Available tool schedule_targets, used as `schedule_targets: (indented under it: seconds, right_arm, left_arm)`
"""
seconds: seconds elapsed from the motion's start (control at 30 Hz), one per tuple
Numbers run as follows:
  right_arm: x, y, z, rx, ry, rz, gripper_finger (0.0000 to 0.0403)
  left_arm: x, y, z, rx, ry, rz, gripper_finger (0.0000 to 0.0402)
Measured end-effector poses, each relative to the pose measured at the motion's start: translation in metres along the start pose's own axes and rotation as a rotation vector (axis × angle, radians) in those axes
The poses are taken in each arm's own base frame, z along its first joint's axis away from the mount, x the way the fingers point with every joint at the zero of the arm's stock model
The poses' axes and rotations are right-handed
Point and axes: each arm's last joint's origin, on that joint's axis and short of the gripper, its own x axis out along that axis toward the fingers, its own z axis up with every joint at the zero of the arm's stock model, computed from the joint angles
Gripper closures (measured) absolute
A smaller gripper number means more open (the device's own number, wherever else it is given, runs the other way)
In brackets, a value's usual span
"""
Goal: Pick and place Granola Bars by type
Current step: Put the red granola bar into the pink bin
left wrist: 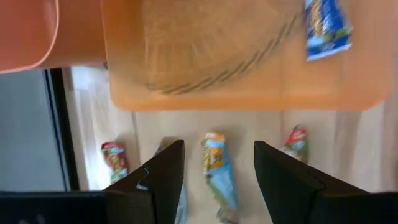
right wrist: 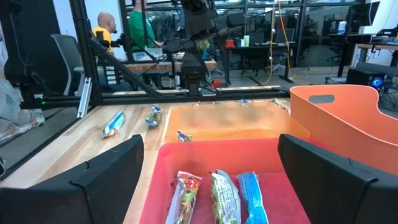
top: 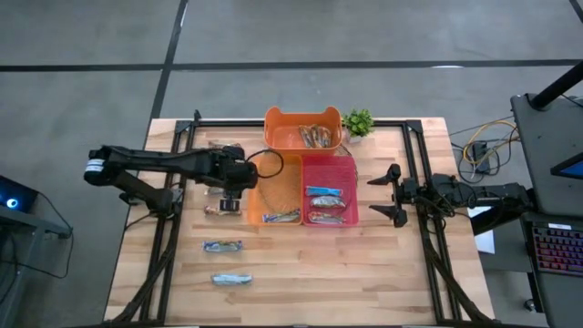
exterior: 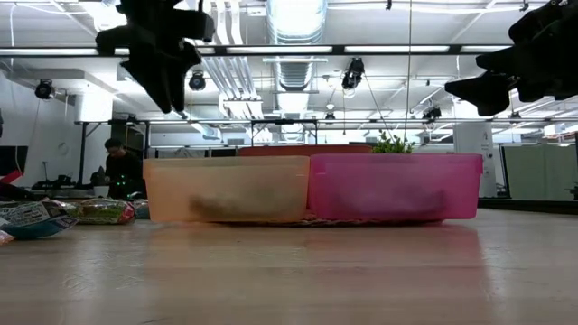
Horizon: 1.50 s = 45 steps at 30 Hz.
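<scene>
Wooden table point(top: 364, 264): pink bin point(top: 329, 164) holds three bars point(right wrist: 214, 199); both claws gape, empty.

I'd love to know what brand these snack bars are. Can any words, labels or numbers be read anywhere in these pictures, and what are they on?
None can be read.
Granola bars in the pink bin: printed wrappers, lettering too blurred.
Blue bar in the light orange bin: print blurred.
Bars on the table: too small.
Keyboard beside the table: keys too small.

Overhead, table-level and two wrist views, all sharing the light orange bin point(top: 329, 196).
</scene>
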Motion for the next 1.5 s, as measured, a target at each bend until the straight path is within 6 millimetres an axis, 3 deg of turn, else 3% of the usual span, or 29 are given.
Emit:
schedule_targets:
  seconds: [0.6,0.97,1.5]
  right_arm:
    - [0.0,0.0,0.0,0.0,0.0,0.0,0.0044]
    - [0.0,0.0,0.0,-0.002,0.0,0.0,0.0044]
    - [0.0,0.0,0.0,0.0,0.0,0.0,0.0044]
  left_arm:
    - [0.014,0.092,-0.032,-0.012,0.102,0.065,0.0227]
    - [0.022,0.128,-0.048,-0.007,0.085,0.083,0.0227]
    - [0.08,0.187,-0.077,-0.139,0.177,0.051,0.0227]
